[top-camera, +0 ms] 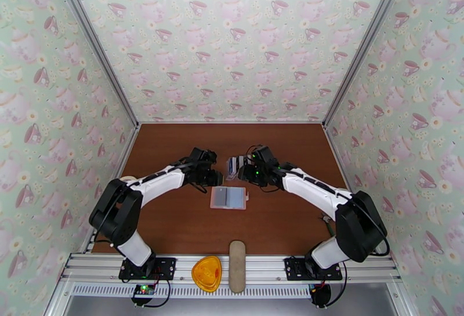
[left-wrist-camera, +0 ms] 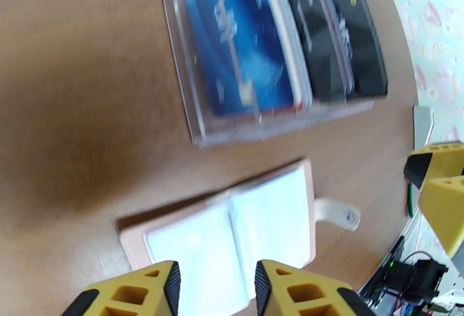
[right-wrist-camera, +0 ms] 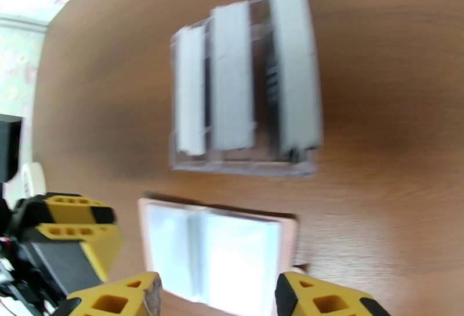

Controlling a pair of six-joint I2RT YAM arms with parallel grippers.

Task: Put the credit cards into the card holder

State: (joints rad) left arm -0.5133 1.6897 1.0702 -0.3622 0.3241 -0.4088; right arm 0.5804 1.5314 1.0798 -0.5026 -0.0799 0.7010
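**Beige oval case** point(top-camera: 236, 266), **orange rounded object** point(top-camera: 207, 272): on the metal rail point(top-camera: 348, 265), on the near side of the card holder and well apart from it. Judged no part of the task.

**Card holder** point(top-camera: 228, 198): pale pink, lying open and flat on the brown table point(top-camera: 174, 224), translucent sleeves facing up, snap tab sticking out at one end. The sleeves look empty, though both wrist views are blurred.

**Left gripper** point(left-wrist-camera: 216, 288): above the card holder's far left, fingers spread, nothing between them.

**Right gripper** point(right-wrist-camera: 217, 297): above the card holder's far right, facing the left one, fingers likewise spread and empty.

**Clear rack** point(right-wrist-camera: 243, 163): just beyond the card holder, with a strip of bare table between them.

**Credit cards** point(left-wrist-camera: 243, 50): standing on edge in the rack's slots, blue and black faces toward the left side. None is out.

**Step in hand (judged):** approach for the first pick; no card is in the holder yet.

**Next move calls for:** one gripper reaching past the card holder, pinching a single card by its upper edge and lifting it straight out. The other gripper likely steadies the rack.
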